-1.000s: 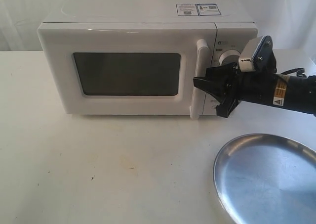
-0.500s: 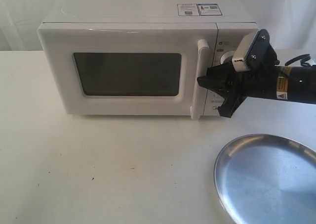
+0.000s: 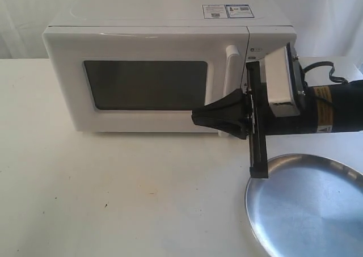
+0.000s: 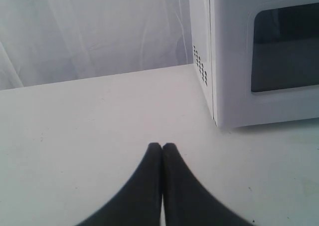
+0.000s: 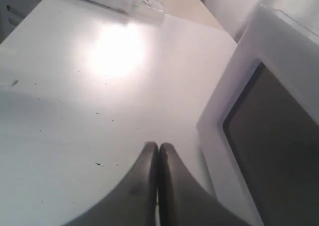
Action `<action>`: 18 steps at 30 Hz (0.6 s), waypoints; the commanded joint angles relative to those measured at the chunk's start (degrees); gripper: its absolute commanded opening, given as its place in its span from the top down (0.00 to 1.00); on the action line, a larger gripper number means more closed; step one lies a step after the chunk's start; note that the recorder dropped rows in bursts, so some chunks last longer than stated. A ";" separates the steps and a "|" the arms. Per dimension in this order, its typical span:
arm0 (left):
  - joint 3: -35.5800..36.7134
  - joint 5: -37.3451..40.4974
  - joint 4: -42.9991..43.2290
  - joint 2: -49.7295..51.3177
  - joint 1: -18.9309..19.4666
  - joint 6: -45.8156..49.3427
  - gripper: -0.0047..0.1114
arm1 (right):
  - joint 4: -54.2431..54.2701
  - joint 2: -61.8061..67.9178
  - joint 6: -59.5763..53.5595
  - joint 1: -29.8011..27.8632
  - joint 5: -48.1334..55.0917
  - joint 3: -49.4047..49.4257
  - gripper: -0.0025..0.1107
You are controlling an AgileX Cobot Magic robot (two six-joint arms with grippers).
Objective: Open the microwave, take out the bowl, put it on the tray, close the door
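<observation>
Your right hand (image 3: 197, 119) is closed on nothing, its two black fingers (image 5: 142, 186) pressed flat together. The tips sit in front of the lower part of the door (image 3: 68, 87) of the microwave (image 3: 142, 16); whether they touch the panel you cannot tell. Behind the hand, and rising above it, stands the white bar handle (image 3: 231, 55). The door looks flush with the cabinet, and its window (image 3: 146, 85) is too dark to tell what the microwave holds. Below the hand's wrist, on the surface (image 3: 113, 194), lies the tray (image 3: 306, 211), showing only shiny metal and reflections. Your left hand (image 4: 162, 147) is closed too, gripping nothing, well above the surface, with the microwave's vented side and front corner ahead of it and well apart. Two stickers (image 3: 227, 11) sit on the microwave's top, above and behind the right hand, their print too small to read. A yellow warning label (image 3: 323, 127) with a black triangle sits on the arm behind that hand, its writing unreadable
</observation>
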 commanded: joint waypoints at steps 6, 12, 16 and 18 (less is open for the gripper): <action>-0.16 0.06 -0.07 -0.12 -0.12 0.00 0.96 | 9.94 -0.40 7.03 -3.83 17.79 3.09 0.98; -0.16 0.06 -0.07 -0.12 -0.12 0.00 0.96 | 18.44 3.32 -3.47 -6.14 14.32 4.98 0.98; -0.16 0.06 -0.07 -0.12 -0.12 0.00 0.96 | 22.60 8.12 -5.79 -8.13 9.15 4.88 0.98; -0.16 0.06 -0.07 -0.12 -0.12 0.00 0.96 | 21.33 9.53 -5.79 -9.66 3.09 4.88 0.98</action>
